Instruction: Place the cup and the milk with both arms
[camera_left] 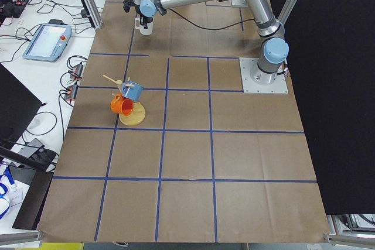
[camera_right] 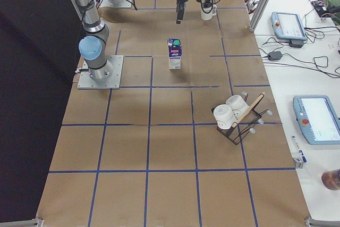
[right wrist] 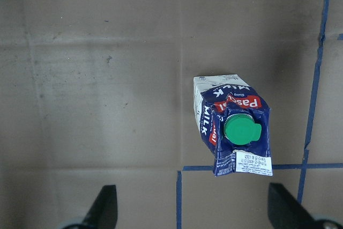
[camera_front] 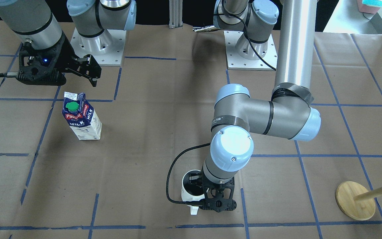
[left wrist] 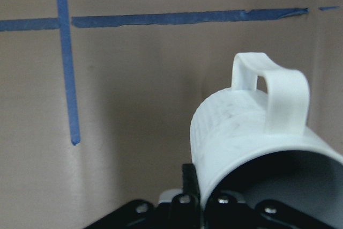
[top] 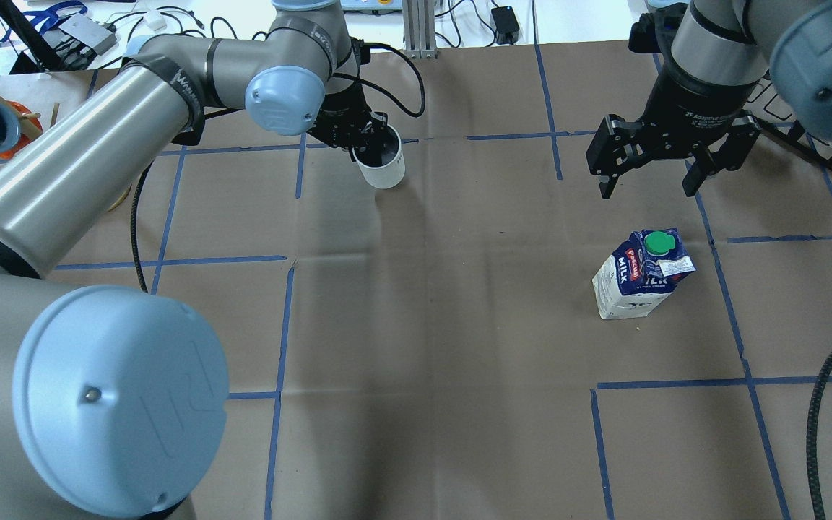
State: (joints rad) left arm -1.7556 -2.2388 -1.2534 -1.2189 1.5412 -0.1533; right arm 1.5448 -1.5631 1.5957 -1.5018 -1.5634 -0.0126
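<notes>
A brown paper-covered table (top: 416, 325) ruled into squares with blue tape (top: 170, 261) lay under both arms. In the upper middle of the overhead view, the left gripper (top: 371, 141) pinched the wall of the cup (top: 386, 170), with one finger inside the rim and the handle left clear, probably so the cup could be carried and set down by its rim. At the right, the milk (top: 641, 278) stood upright and untouched, and the right gripper (top: 647, 182) hung above and just beyond it, fingers spread wide, seemingly lined up to come down around the carton.
</notes>
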